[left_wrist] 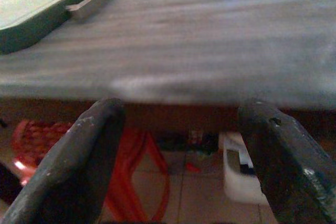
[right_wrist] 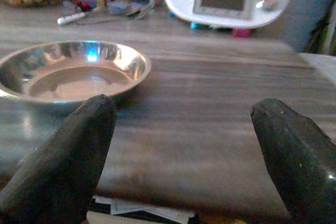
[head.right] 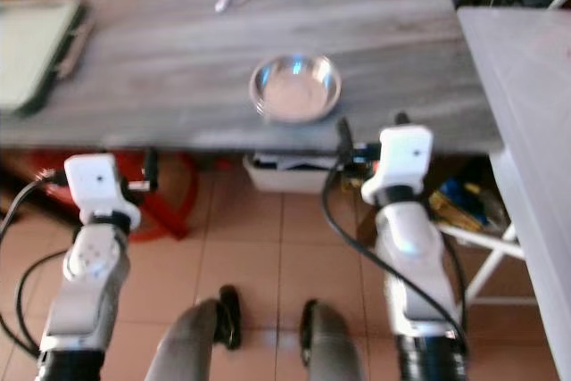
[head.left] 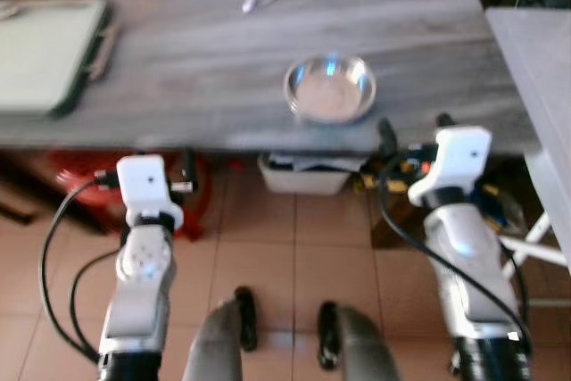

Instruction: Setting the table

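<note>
Standing at table's (head.left: 223, 86) near edge, reach not yet begun. Steel bowl (head.left: 329, 88) sits close to near edge, right of middle. Right gripper (right_wrist: 184, 156) faces it, fingers spread wide, empty; left gripper (left_wrist: 178, 156) likewise wide, empty, below edge. Next: right gripper to bowl rim, pinch.

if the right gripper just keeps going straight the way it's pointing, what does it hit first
Probably the table: its edge lies just ahead, between the open jaws of the right gripper. If it clears the edge, its left finger lines up with the steel bowl. Height is hard to judge.
</note>
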Controlling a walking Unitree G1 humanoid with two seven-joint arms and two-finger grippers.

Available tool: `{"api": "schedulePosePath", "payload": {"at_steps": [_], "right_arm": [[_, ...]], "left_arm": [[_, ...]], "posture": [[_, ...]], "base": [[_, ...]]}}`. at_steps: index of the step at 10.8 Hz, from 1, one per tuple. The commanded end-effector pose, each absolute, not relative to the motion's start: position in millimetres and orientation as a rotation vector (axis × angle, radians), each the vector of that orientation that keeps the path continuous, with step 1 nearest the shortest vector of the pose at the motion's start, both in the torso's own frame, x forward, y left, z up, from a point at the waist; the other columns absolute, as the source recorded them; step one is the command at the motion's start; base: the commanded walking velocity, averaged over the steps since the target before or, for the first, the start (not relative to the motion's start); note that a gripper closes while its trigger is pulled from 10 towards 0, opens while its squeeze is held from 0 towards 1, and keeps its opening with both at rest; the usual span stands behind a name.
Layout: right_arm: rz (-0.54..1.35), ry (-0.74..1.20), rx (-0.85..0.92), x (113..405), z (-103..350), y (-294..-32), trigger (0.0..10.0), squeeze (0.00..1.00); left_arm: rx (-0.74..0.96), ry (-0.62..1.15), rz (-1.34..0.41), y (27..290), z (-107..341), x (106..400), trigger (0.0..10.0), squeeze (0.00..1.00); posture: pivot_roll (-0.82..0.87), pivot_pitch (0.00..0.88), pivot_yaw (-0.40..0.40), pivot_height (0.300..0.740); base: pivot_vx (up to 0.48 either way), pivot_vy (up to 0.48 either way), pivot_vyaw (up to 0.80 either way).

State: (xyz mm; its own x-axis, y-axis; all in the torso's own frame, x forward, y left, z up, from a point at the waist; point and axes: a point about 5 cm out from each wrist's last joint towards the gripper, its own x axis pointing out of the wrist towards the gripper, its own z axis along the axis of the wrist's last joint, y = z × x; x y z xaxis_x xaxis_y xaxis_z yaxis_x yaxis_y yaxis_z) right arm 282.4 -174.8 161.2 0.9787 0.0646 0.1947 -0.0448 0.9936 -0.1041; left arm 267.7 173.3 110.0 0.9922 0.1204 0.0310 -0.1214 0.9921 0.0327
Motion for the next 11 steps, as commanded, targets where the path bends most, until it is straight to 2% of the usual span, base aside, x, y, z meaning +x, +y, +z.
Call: {"api": "schedulePosePath", "payload": {"at_steps": [1, 6, 8, 10, 11], "right_arm": [[0.039, -0.177, -0.088, 279.7, 154.5, -178.2, 10.0, 0.00], [0.004, -0.145, -0.086, 283.7, 151.1, -182.2, 10.0, 0.00], [0.023, -0.119, -0.139, 292.0, 147.8, -169.9, 10.0, 0.00], [0.003, -0.127, -0.112, 293.1, 146.4, -167.7, 10.0, 0.00], [0.031, -0.118, -0.097, 292.3, 147.0, -165.6, 10.0, 0.00]], "left_arm": [[0.061, -0.020, 0.126, 177.6, 109.0, 267.0, 10.0, 0.00], [0.075, -0.014, 0.124, 179.9, 106.4, 267.9, 10.0, 0.00], [0.060, -0.038, 0.105, 169.6, 111.7, 270.3, 10.0, 0.00], [0.061, -0.064, 0.067, 169.3, 115.5, 269.9, 10.0, 0.00], [0.023, -0.060, 0.029, 164.1, 114.2, 268.6, 10.0, 0.00]], "posture": [[-0.06, 0.137, 0.060, 0.740], [-0.05, 0.139, 0.064, 0.740], [-0.04, 0.137, 0.057, 0.740], [-0.04, 0.147, 0.056, 0.740], [-0.06, 0.158, 0.067, 0.740]], "base": [[-0.304, 0.000, 0.00], [-0.284, 0.000, 0.00], [0.000, 0.000, 0.00], [0.000, 0.000, 0.00], [0.000, -0.472, 0.00]]}}
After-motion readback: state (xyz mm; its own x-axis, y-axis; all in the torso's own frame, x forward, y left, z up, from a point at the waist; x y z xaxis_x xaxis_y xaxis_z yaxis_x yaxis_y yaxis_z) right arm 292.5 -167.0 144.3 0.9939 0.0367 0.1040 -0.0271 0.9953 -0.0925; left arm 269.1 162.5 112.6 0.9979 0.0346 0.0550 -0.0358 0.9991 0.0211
